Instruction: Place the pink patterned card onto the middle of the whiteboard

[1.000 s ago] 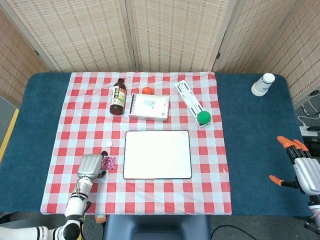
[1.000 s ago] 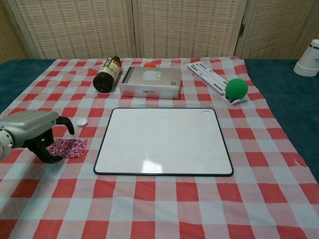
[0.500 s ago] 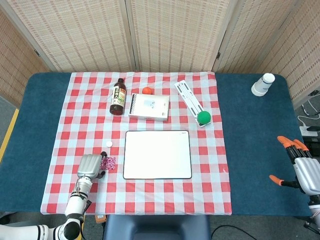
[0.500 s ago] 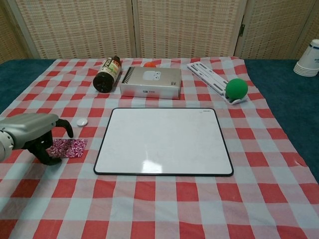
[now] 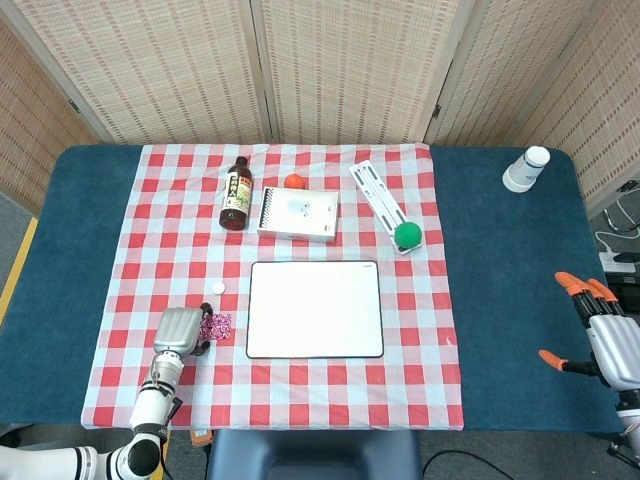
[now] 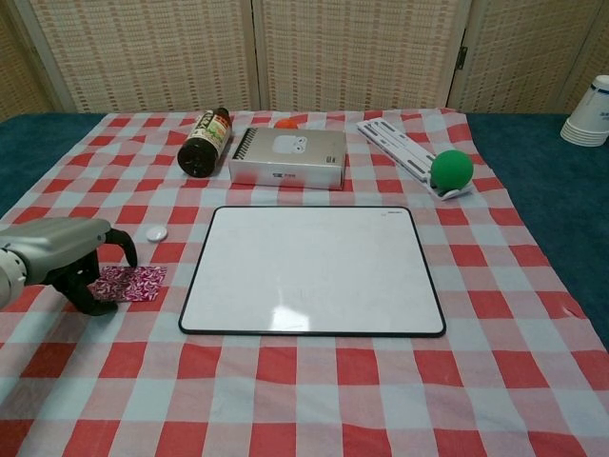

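Left hand [image 6: 59,259] curls its dark fingers [image 6: 95,303] over the card [image 6: 129,282], grip unclear. It looks thin and light; pinch an edge. Whiteboard [image 6: 312,269] waits alongside.

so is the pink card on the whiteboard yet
No, the pink card lies on the checked cloth left of the whiteboard, at the fingers of the left hand.

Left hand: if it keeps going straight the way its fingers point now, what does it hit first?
The left hand points toward the table's middle. Its fingers curl over the pink card's near edge, so it would probably meet the card first, then the whiteboard just beyond. Whether the fingers already touch the card is unclear.
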Controlling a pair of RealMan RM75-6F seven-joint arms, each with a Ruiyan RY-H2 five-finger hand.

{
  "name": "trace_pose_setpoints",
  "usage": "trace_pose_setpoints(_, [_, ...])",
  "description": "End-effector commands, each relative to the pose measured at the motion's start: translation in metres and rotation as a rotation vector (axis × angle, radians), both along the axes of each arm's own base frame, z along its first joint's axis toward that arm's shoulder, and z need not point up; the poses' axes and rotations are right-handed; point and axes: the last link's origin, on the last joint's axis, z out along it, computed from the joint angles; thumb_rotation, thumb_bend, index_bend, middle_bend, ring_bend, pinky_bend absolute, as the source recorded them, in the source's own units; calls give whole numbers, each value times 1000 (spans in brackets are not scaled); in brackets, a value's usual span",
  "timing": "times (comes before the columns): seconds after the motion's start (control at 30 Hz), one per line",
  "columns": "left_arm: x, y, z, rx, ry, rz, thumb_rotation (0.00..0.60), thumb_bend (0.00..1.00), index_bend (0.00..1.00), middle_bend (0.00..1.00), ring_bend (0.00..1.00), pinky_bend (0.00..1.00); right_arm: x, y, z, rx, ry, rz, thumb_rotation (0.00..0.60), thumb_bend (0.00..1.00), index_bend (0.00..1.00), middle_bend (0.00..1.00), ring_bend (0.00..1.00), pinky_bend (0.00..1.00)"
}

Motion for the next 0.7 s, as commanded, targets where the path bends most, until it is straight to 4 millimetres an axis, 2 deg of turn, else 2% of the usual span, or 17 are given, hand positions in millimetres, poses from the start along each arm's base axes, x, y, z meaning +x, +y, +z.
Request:
trace_pose_setpoints(0.03, [0,0,0,-2,-1,3,600,279,317,957,991,1000,0,0,1,-1,0,1,600,0,48,81,0,73])
trace_pose_setpoints(0.7, [1,3,2,6,-11,0,600,280,345,958,990,1000,0,0,0,-1,1,-2,600,0,48,81,0,73])
